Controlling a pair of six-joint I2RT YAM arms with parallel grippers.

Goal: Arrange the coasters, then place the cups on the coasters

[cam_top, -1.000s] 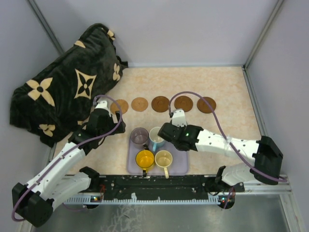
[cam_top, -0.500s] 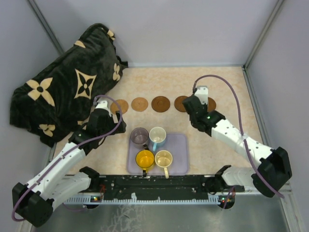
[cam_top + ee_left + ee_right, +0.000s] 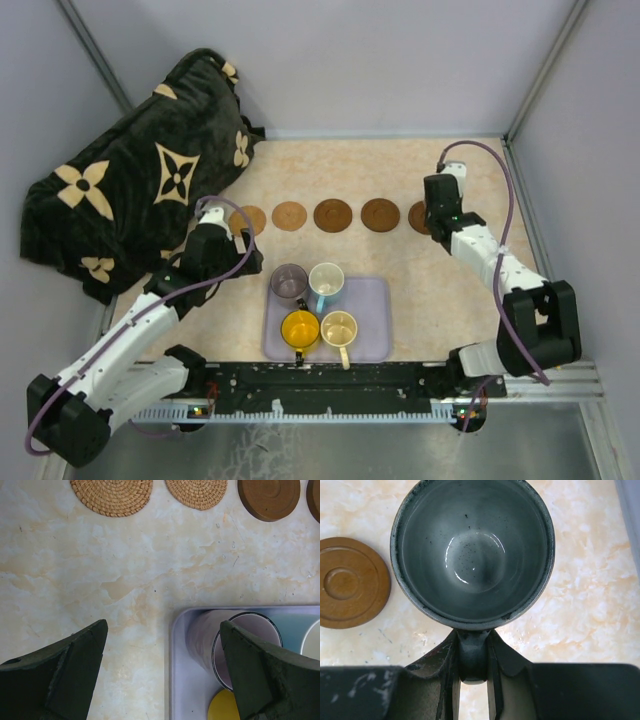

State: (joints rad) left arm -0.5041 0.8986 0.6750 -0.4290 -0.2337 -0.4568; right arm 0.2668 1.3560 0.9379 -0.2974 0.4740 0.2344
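Grey-green glaze fills my right wrist view: the dark cup (image 3: 472, 555) sits upright, its handle pinched between the nearly closed fingers of the right gripper (image 3: 472, 652). One brown coaster (image 3: 347, 582) lies just beside it on the marbled table (image 3: 590, 595). From above, I note the right gripper at the right end of the coaster row (image 3: 333, 214), covering most of the end coaster (image 3: 418, 217); I cannot tell whether the cup rests on it. The left gripper (image 3: 163, 627) hangs spread to its widest and holds nothing, above the far-left corner of the lavender tray (image 3: 375, 300). On that tray stand the purple cup (image 3: 289, 282), the white cup (image 3: 326, 283), the yellow cup (image 3: 300, 327) and the cream cup (image 3: 339, 327). The two leftmost coasters are woven, the others smooth dark wood.
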